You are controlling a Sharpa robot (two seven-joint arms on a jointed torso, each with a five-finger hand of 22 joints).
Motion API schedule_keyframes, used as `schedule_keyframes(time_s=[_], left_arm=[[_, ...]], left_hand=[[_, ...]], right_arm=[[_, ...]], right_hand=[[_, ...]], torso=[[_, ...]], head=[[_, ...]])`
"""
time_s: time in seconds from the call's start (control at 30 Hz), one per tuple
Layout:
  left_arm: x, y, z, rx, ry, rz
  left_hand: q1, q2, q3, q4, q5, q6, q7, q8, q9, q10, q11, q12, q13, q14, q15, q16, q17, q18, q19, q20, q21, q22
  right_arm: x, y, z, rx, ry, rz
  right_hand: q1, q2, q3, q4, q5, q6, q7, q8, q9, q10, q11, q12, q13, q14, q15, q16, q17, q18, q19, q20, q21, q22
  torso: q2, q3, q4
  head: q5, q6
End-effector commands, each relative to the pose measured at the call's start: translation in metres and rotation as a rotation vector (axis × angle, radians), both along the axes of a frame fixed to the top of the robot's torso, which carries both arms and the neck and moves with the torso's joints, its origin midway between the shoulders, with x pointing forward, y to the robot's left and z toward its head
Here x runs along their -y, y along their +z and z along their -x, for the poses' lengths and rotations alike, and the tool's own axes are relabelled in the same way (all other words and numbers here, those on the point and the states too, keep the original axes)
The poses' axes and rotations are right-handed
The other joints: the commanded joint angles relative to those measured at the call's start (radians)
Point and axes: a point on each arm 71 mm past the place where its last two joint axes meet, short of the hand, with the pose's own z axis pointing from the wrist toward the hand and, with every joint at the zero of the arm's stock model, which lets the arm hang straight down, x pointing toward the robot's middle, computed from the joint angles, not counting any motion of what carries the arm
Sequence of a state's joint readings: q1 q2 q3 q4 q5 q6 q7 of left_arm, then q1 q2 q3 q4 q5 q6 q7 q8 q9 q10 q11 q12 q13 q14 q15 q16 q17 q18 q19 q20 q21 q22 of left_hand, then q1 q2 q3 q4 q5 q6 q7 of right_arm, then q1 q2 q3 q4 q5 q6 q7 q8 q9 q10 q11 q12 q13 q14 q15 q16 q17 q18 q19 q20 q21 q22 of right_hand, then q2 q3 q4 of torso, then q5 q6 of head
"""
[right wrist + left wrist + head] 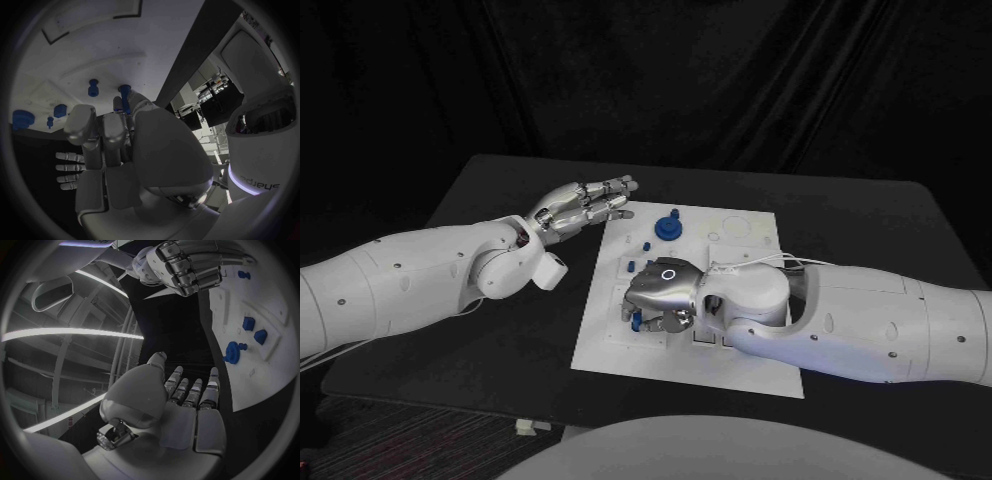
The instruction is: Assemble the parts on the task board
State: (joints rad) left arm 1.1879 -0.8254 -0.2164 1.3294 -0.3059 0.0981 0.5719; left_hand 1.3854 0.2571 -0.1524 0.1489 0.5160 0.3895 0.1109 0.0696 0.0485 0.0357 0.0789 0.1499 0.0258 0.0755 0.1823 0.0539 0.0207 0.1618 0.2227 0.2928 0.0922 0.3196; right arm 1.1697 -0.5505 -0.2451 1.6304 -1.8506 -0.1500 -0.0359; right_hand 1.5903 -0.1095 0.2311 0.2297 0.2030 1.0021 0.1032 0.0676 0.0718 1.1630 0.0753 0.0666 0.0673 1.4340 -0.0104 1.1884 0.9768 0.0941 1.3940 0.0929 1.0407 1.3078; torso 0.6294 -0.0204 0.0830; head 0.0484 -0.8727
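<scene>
Overhead, white task board [733, 360] on black table [488, 340], dark drapes behind.

Left hand [583, 208] spread, right hand [661, 296] curled.

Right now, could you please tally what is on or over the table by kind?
Blue parts: at least 6, counted across the views
White task board: 1
Silver hands: 2, the left hand and the right hand
Total: at least 9
</scene>
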Motion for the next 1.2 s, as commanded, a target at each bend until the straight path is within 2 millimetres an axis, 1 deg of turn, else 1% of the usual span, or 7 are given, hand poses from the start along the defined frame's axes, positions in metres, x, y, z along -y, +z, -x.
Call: schedule_keyframes(time_s=[0.03,0.2,0.3,0.73,0.83,0.97,1.2], left_arm=[[0.002,0.001,0.000,-0.001,-0.009,0.018],[0.002,0.000,0.000,-0.002,-0.009,0.017],[0.002,0.000,0.000,-0.002,-0.008,0.016],[-0.004,0.000,0.000,0.000,0.004,0.012],[-0.006,0.001,0.000,0.001,0.009,0.010],[-0.009,0.001,0.000,0.002,0.017,0.006],[-0.011,0.000,0.000,0.004,0.027,0.001]], left_hand=[[-0.002,0.009,0.004,0.000,0.004,0.009,0.001,0.004,0.001,0.000,0.004,0.001,0.001,0.000,0.009,0.005,0.001,-0.014,0.005,0.000,0.001,-0.002],[-0.002,0.009,0.004,0.000,0.004,0.009,0.001,0.004,0.001,0.000,0.004,0.001,0.001,0.000,0.009,0.005,0.001,-0.014,0.005,0.000,0.001,-0.002],[-0.002,0.009,0.004,0.000,0.004,0.009,0.001,0.004,0.001,0.000,0.004,0.001,0.001,0.000,0.009,0.005,0.001,-0.014,0.005,0.000,0.001,-0.002],[-0.002,0.009,0.006,0.000,0.004,0.011,0.001,0.005,0.001,0.000,0.005,0.001,0.000,0.001,0.010,0.005,0.001,-0.014,0.007,0.000,0.002,-0.001],[-0.002,0.009,0.006,0.000,0.004,0.013,0.002,0.006,0.002,0.000,0.005,0.002,0.001,0.001,0.010,0.006,0.001,-0.014,0.008,0.000,0.002,0.000],[-0.001,0.009,0.007,-0.001,0.004,0.014,0.002,0.006,0.002,0.000,0.005,0.003,0.001,0.002,0.011,0.006,0.001,-0.014,0.009,0.000,0.003,0.001],[-0.001,0.008,0.007,-0.001,0.004,0.018,0.002,0.008,0.002,0.001,0.005,0.005,0.001,0.002,0.011,0.006,0.001,-0.014,0.010,0.000,0.003,0.001]], right_arm=[[0.002,-0.004,-0.002,-0.001,-0.031,0.042],[0.004,-0.004,-0.004,0.003,-0.036,0.035],[0.007,-0.003,-0.005,0.015,-0.035,0.003],[0.060,0.047,-0.020,0.039,-0.137,-0.294],[0.083,0.072,-0.027,0.011,-0.217,-0.367],[0.113,0.097,-0.035,-0.046,-0.342,-0.419],[0.169,0.097,-0.048,-0.239,-0.572,-0.245]], right_hand=[[-0.030,-0.028,-0.020,0.010,-0.048,-0.163,-0.077,-0.006,-0.009,-0.126,0.023,-0.003,-0.005,-0.024,0.001,-0.021,-0.028,0.007,-0.025,0.002,-0.046,0.129],[-0.090,-0.035,-0.107,0.027,-0.127,-0.593,-0.139,-0.029,-0.031,-0.260,0.033,0.002,-0.004,-0.053,0.008,-0.045,-0.064,0.016,-0.051,0.011,-0.109,0.116],[-0.102,-0.047,-0.130,0.058,-0.144,-0.629,-0.150,-0.030,-0.032,-0.269,0.037,0.006,-0.003,-0.054,0.010,-0.043,-0.063,0.016,-0.050,0.013,-0.112,0.116],[-0.175,-0.016,-0.142,0.059,-0.151,-0.426,-0.084,0.004,-0.012,-0.195,0.023,0.064,0.007,-0.042,0.003,-0.019,-0.037,0.011,-0.034,0.008,-0.086,0.124],[-0.145,0.018,-0.129,0.048,-0.144,-0.210,-0.044,0.047,0.011,-0.097,0.007,0.125,0.024,-0.057,0.011,-0.048,-0.080,0.017,-0.047,0.012,-0.127,0.115],[-0.083,0.037,-0.105,0.029,-0.074,-0.103,-0.009,0.086,0.026,0.016,-0.027,0.211,0.060,-0.056,-0.012,-0.060,-0.091,0.020,-0.047,-0.002,-0.137,0.113],[-0.155,0.040,-0.173,0.053,-0.118,-0.015,-0.023,0.092,0.049,-0.040,-0.058,0.508,0.300,-0.131,-0.031,-0.220,-0.273,0.044,-0.117,-0.022,-0.336,0.067]], torso=[[0.000,0.0001,0.0004],[0.000,-0.0002,0.0007],[0.000,-0.0002,0.0004],[0.000,0.0010,-0.0008],[0.000,0.0008,-0.0018],[-0.001,0.0001,-0.0012],[0.003,0.0012,-0.0031]], head=[[0.001,0.000],[0.001,0.000],[0.001,0.000],[0.003,0.000],[-0.001,0.000],[-0.011,0.000],[-0.033,0.000]])
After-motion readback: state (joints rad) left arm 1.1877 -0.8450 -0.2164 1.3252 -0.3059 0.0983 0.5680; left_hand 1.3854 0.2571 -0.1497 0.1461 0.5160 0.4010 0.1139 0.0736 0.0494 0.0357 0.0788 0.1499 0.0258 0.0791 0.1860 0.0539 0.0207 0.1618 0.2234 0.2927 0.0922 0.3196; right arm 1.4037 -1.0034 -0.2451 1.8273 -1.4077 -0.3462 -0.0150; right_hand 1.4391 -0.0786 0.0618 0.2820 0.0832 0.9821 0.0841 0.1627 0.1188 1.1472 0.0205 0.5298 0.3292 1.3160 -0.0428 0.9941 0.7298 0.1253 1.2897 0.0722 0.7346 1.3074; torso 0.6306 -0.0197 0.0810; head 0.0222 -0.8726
